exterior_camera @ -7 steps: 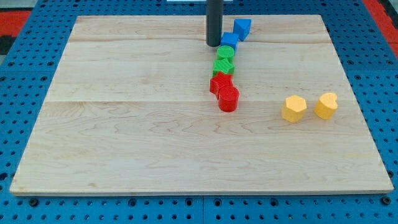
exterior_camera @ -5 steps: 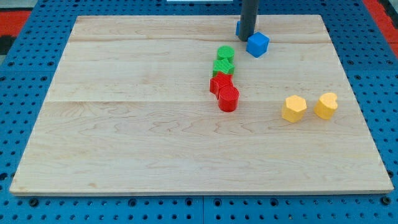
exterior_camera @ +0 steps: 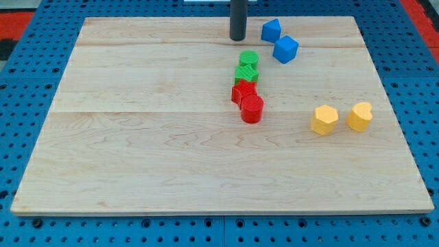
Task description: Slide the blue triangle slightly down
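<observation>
The blue triangle (exterior_camera: 271,29) lies near the view's top, right of centre, on the wooden board (exterior_camera: 137,137). A blue cube (exterior_camera: 285,49) sits just below and right of it, almost touching. My tip (exterior_camera: 237,38) is a dark rod standing to the left of the blue triangle, apart from it by a small gap, and above the green blocks.
Two green blocks (exterior_camera: 247,66) and two red blocks (exterior_camera: 247,100) form a column below my tip. A yellow hexagon-like block (exterior_camera: 324,119) and a yellow heart-like block (exterior_camera: 359,116) sit at the view's right. Blue pegboard surrounds the board.
My tip swept right, pushing the blue cube away from the green blocks to the right, then moved back left of the blue triangle. The triangle sits in about the same place as before.
</observation>
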Controlling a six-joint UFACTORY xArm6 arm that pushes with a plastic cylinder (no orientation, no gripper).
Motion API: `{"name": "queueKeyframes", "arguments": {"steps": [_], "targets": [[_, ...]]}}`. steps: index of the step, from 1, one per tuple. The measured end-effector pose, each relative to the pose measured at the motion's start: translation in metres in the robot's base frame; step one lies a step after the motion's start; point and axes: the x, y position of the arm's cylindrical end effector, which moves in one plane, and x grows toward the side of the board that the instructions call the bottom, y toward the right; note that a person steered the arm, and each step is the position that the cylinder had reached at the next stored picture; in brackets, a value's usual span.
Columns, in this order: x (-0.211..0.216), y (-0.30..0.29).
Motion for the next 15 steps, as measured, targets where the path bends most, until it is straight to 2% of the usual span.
{"name": "queueKeyframes", "arguments": {"steps": [1, 2, 3, 4, 7, 8, 9, 10, 13, 15], "targets": [[-0.037, 0.001], [-0.041, 0.027], [-0.042, 0.096], [-0.037, 0.136], [-0.038, 0.131], [-0.011, 0.129], [-0.018, 0.118], [-0.042, 0.117], [-0.037, 0.058], [-0.031, 0.071]]}}
